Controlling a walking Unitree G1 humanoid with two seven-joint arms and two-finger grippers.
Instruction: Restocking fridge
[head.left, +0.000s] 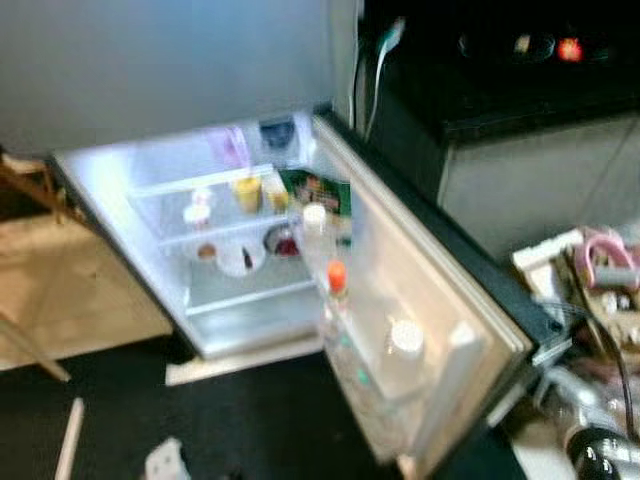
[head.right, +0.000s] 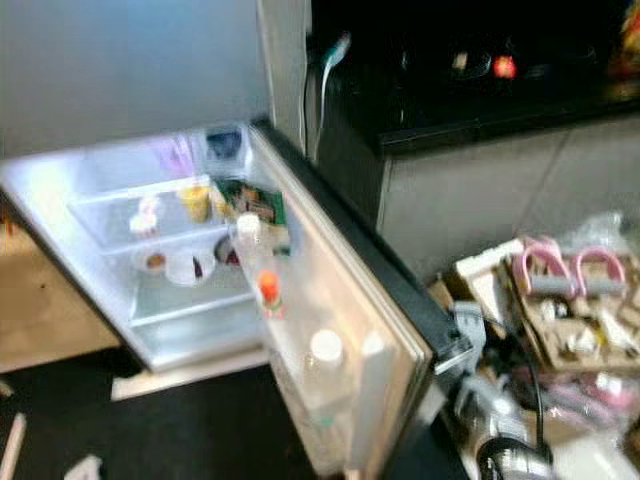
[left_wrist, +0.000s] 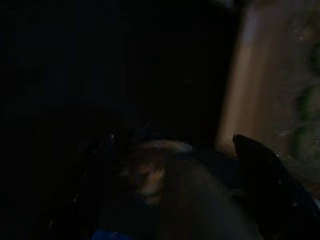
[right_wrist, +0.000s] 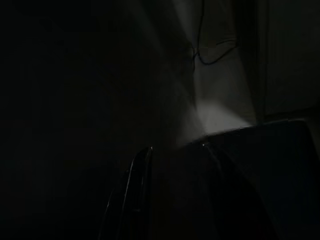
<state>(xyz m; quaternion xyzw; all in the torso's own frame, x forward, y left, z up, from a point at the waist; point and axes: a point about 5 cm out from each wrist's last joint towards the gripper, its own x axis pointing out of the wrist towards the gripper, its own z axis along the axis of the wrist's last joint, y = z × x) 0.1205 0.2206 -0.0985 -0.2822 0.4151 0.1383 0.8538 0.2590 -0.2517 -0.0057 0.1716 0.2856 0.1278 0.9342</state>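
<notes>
Left claw (left_wrist: 170, 185), seen through its dim wrist camera, has its two black fingers spread wide around a pale, rounded, blurry object that I cannot identify; I cannot tell whether the pads touch it. My right claw (right_wrist: 175, 190) hangs in deep shade, its fingers apart with nothing visible between them.

From the head cameras I see the small white-lined fridge (head.left: 120, 190) on the dark floor, its door (head.left: 440, 300) swung fully open toward my right. Its long axis is upright, and the lit cavity faces me and slightly right. The door's inner rack runs away from the hinge toward me.

I judge the restocking partly done. The shelves already carry a yellow cup (head.left: 247, 192), a small white cup (head.left: 197, 214), a round white open bowl (head.left: 240, 258) and a green printed bag (head.left: 318, 190). In the door rack stand upright a clear bottle with a white cap (head.left: 315, 222), an orange-capped bottle (head.left: 337, 277) and a white-capped clear bottle (head.left: 405, 340). The lowest shelf looks bare, so there is room left.

A cluttered heap of cardboard and pink-handled items (head.right: 560, 280) lies on the floor to my right; whether any of it is stock I cannot say.
</notes>
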